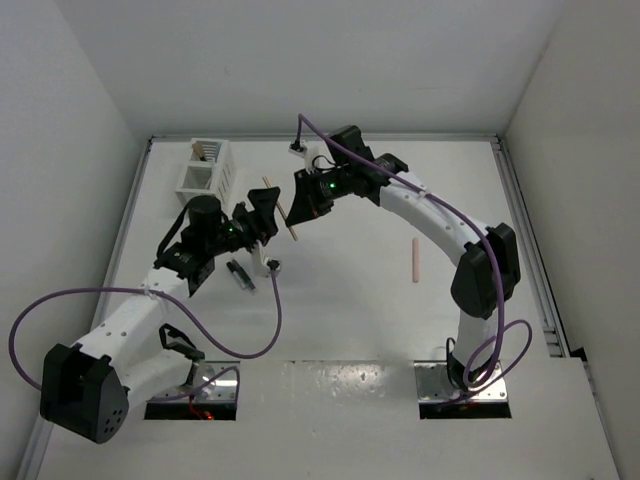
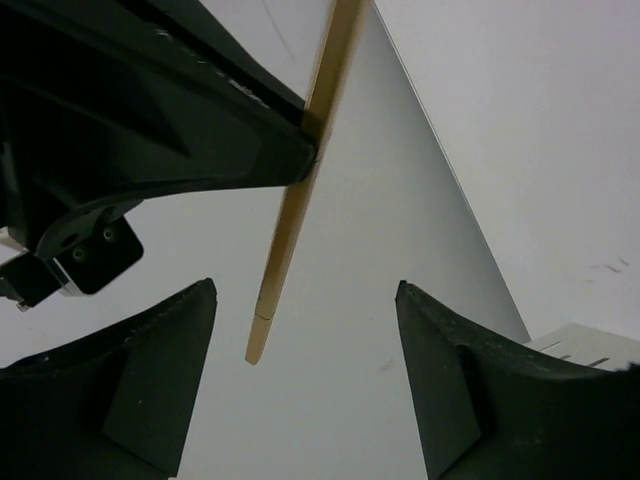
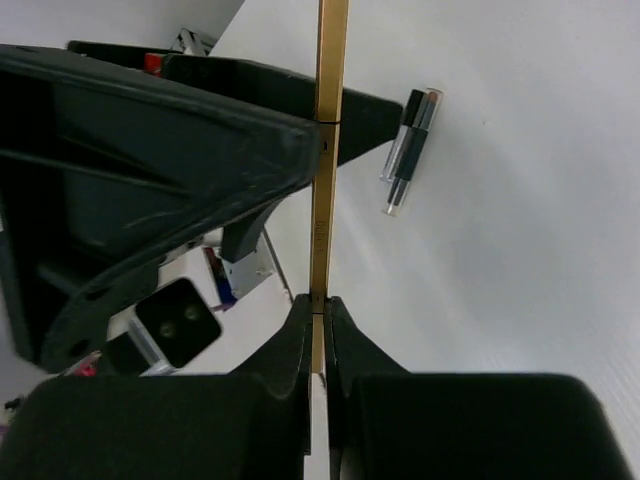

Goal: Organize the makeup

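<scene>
Handover: R gripper [image 3: 320, 305] pinches tan pencil [image 2: 290, 220]; L gripper [image 2: 305, 290] spread wide.
Pull away crooked & you'll knock it loose.

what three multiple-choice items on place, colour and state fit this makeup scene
1. Where is the pink pencil-like stick? A) lying on the white table near the right arm; B) in a slotted box; C) in the left jaws.
2. What colour is the thin pencil-like stick between both arms' jaws? A) light blue; B) tan; C) pink.
3. How do the right jaws stand? A) wide open; B) shut on that stick; C) shut on nothing.
Key: 1 A, it lies flat on bare tabletop; 2 B, both wrist views show tan; 3 B, the right wrist view shows them pinching it.
</scene>
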`<action>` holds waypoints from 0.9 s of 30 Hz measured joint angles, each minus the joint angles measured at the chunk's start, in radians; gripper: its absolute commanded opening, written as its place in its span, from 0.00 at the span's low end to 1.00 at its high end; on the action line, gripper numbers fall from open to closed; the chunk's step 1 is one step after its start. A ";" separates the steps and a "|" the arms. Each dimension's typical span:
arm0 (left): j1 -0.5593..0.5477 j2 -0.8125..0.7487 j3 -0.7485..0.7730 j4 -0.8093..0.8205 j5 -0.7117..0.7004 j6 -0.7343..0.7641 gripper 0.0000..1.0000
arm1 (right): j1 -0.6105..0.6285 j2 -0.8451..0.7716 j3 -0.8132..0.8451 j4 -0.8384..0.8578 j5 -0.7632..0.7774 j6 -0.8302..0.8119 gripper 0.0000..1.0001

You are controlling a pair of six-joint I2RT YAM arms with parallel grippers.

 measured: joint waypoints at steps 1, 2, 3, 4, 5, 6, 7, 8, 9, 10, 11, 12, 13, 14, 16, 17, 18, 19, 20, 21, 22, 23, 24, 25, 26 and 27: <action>-0.002 0.008 -0.003 0.011 -0.008 0.013 0.75 | 0.000 0.000 0.000 0.000 -0.006 0.007 0.00; -0.004 0.016 -0.006 0.021 -0.016 0.021 0.69 | 0.000 0.000 0.000 0.000 -0.013 0.013 0.00; -0.006 0.025 -0.008 0.023 -0.023 0.027 0.65 | 0.000 0.000 0.000 0.000 -0.018 0.018 0.00; -0.010 0.033 -0.008 0.024 -0.030 0.032 0.61 | 0.000 0.000 0.000 0.001 -0.022 0.022 0.00; -0.014 0.038 -0.008 0.023 -0.037 0.035 0.51 | 0.000 0.000 0.000 0.002 -0.027 0.027 0.00; -0.018 0.040 -0.008 0.023 -0.043 0.037 0.45 | 0.001 0.000 0.000 0.002 -0.032 0.031 0.00; -0.022 0.040 -0.008 0.026 -0.047 0.039 0.40 | 0.001 0.000 -0.002 0.002 -0.036 0.035 0.00; -0.027 0.040 -0.008 0.030 -0.050 0.042 0.26 | 0.001 0.000 -0.003 0.005 -0.038 0.040 0.00; -0.033 0.040 -0.008 0.033 -0.055 0.040 0.17 | 0.001 0.000 -0.005 0.007 -0.040 0.044 0.00; -0.042 0.040 -0.008 0.036 -0.060 0.039 0.09 | 0.002 0.000 -0.008 0.007 -0.041 0.048 0.00; -0.049 0.040 -0.008 0.039 -0.066 0.031 0.00 | 0.002 0.001 -0.012 0.007 -0.041 0.050 0.00; -0.056 0.040 -0.008 0.041 -0.075 0.024 0.00 | 0.002 0.002 -0.015 0.006 -0.042 0.052 0.00; -0.059 0.040 -0.008 0.037 -0.080 0.010 0.00 | 0.001 0.003 -0.017 0.005 -0.041 0.054 0.00; -0.061 0.040 -0.008 0.033 -0.085 -0.005 0.00 | 0.000 0.003 -0.021 0.009 -0.042 0.058 0.04; -0.062 0.040 -0.003 0.018 -0.092 -0.042 0.00 | -0.008 0.003 -0.031 0.020 -0.044 0.085 0.31; -0.063 0.040 0.000 0.005 -0.092 -0.068 0.00 | -0.012 0.003 -0.041 0.041 -0.047 0.100 0.36; -0.063 0.040 0.003 -0.008 -0.093 -0.088 0.00 | -0.018 0.002 -0.051 0.061 -0.050 0.115 0.44; -0.064 0.040 0.008 -0.024 -0.095 -0.113 0.00 | -0.027 0.002 -0.063 0.081 -0.053 0.134 0.67; -0.063 0.040 0.014 -0.040 -0.097 -0.141 0.00 | -0.042 0.002 -0.075 0.101 -0.057 0.157 0.81; -0.063 0.040 0.017 -0.051 -0.098 -0.167 0.00 | -0.058 0.002 -0.087 0.121 -0.057 0.174 0.96; -0.058 0.040 0.021 -0.063 -0.100 -0.196 0.00 | -0.082 0.000 -0.105 0.146 -0.060 0.182 1.00; -0.053 0.040 0.023 -0.076 -0.100 -0.220 0.00 | -0.099 0.000 -0.110 0.151 -0.057 0.194 1.00; -0.046 0.040 0.026 -0.090 -0.098 -0.254 0.00 | -0.121 -0.006 -0.122 0.163 -0.046 0.199 1.00; -0.037 0.040 0.030 -0.102 -0.101 -0.285 0.00 | -0.152 -0.021 -0.140 0.174 -0.028 0.207 1.00; -0.023 0.042 0.037 -0.120 -0.100 -0.322 0.00 | -0.179 -0.040 -0.157 0.174 -0.007 0.212 1.00; -0.005 0.047 0.048 -0.137 -0.096 -0.359 0.00 | -0.213 -0.069 -0.183 0.181 0.031 0.219 1.00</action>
